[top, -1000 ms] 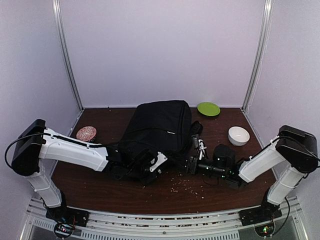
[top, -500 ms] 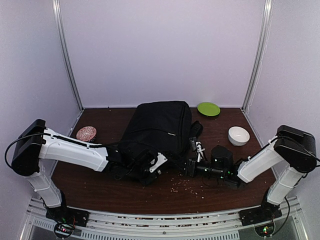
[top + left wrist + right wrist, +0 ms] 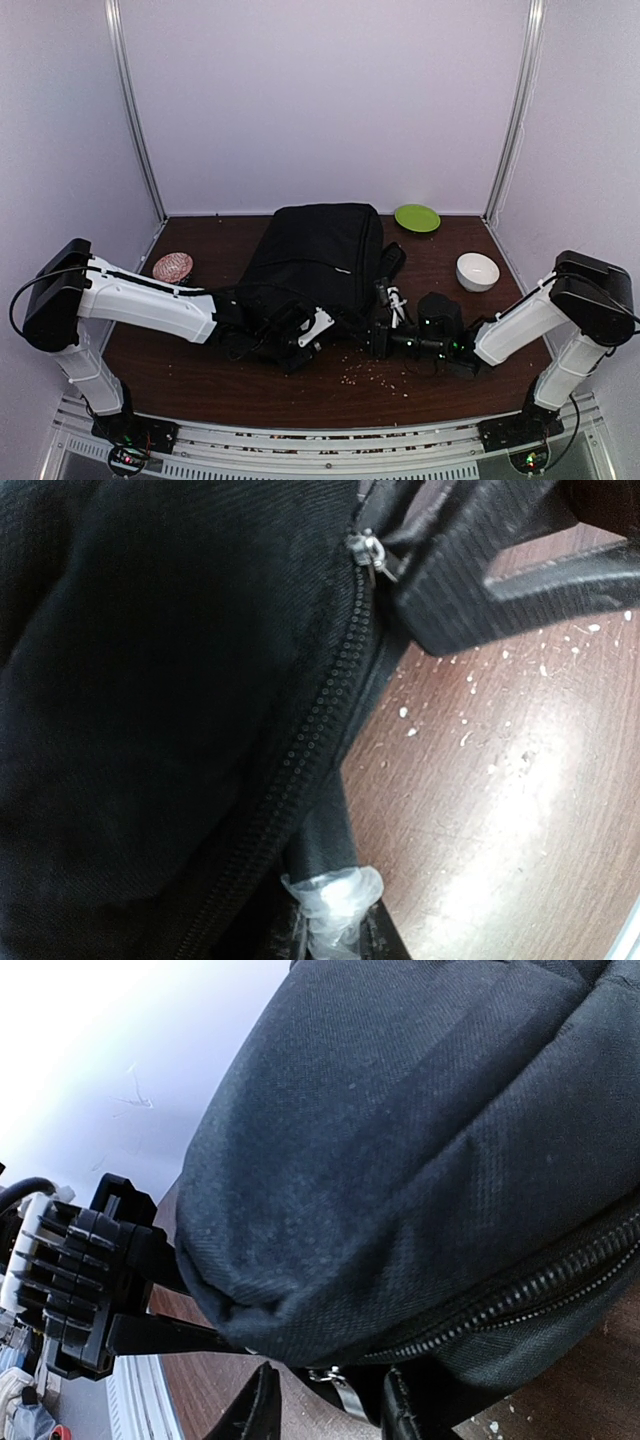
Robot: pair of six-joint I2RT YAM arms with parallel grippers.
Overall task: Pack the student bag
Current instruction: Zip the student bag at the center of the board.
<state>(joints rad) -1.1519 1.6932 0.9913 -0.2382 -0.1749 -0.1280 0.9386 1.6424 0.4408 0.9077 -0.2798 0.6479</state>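
White shells and black joints are seen on left arm [image 3: 150,300] and right arm [image 3: 520,325]; black cable [image 3: 12,305] is looped at far left; green lights [image 3: 450,346] are lit centre right on a black wrist

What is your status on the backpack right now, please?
Left gripper shut on backpack, near edge. Right gripper open, zipper pull between its fingers. Backpack flat on table. Crumbs nearby, nothing blocking.

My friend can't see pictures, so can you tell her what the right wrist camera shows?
The black student bag fills the centre and right of the view, its zipper running along the lower edge. At the bottom, the right gripper stands open with the small metal zipper pull between its fingers.
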